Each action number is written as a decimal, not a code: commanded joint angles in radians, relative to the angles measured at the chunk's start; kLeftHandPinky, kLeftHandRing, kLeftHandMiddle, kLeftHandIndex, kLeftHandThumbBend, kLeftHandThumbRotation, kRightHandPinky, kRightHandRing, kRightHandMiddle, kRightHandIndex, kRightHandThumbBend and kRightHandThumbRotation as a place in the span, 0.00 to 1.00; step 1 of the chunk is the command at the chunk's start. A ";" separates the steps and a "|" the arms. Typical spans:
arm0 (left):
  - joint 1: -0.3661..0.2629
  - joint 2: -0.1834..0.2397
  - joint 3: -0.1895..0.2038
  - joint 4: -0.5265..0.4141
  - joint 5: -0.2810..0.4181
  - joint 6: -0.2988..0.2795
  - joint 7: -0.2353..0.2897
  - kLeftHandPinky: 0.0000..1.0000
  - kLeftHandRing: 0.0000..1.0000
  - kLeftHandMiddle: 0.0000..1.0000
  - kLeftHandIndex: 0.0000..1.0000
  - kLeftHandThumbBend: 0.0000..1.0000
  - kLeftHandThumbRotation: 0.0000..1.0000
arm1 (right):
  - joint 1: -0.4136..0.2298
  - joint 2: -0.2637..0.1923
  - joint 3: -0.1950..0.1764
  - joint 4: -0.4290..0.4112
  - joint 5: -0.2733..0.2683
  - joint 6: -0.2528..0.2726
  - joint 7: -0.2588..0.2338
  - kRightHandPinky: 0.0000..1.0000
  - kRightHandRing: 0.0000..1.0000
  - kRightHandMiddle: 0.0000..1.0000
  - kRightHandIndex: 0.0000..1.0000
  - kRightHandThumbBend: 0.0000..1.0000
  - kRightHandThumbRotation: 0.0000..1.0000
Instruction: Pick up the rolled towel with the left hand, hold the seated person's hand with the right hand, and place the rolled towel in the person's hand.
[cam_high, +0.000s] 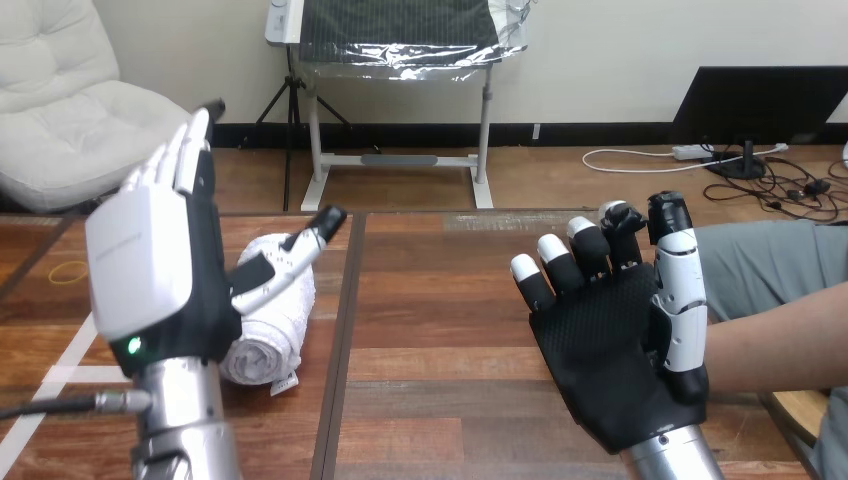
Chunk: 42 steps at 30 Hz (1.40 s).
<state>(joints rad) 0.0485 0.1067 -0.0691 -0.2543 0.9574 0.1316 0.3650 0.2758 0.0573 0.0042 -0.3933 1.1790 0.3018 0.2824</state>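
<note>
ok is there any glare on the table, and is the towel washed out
Head view: even light; the table shows only a soft pale sheen near its far edge, no hard glare; the towel is bright white, yet its rolled layers still read; the left hand hides part of it.
</note>
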 joint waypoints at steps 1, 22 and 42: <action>-0.075 0.021 -0.015 0.068 0.016 0.016 0.017 0.88 0.89 0.90 0.91 0.82 0.70 | 0.089 0.059 0.014 -0.011 0.008 -0.006 0.001 0.15 0.23 0.32 0.34 0.55 0.30; -0.226 0.073 -0.041 0.301 -0.039 0.042 -0.035 0.83 0.85 0.89 0.91 0.82 0.71 | 0.090 0.053 0.016 -0.013 -0.013 -0.009 0.009 0.14 0.22 0.31 0.32 0.53 0.31; -0.396 0.091 -0.071 0.570 -0.125 0.116 -0.115 0.84 0.86 0.90 0.92 0.87 0.74 | 0.081 0.049 0.007 -0.013 0.002 0.005 -0.005 0.14 0.22 0.31 0.33 0.54 0.30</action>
<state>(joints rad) -0.2297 0.1786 -0.1353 0.2457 0.8674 0.2436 0.2704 0.2781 0.0573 0.0002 -0.3918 1.1669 0.3051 0.2810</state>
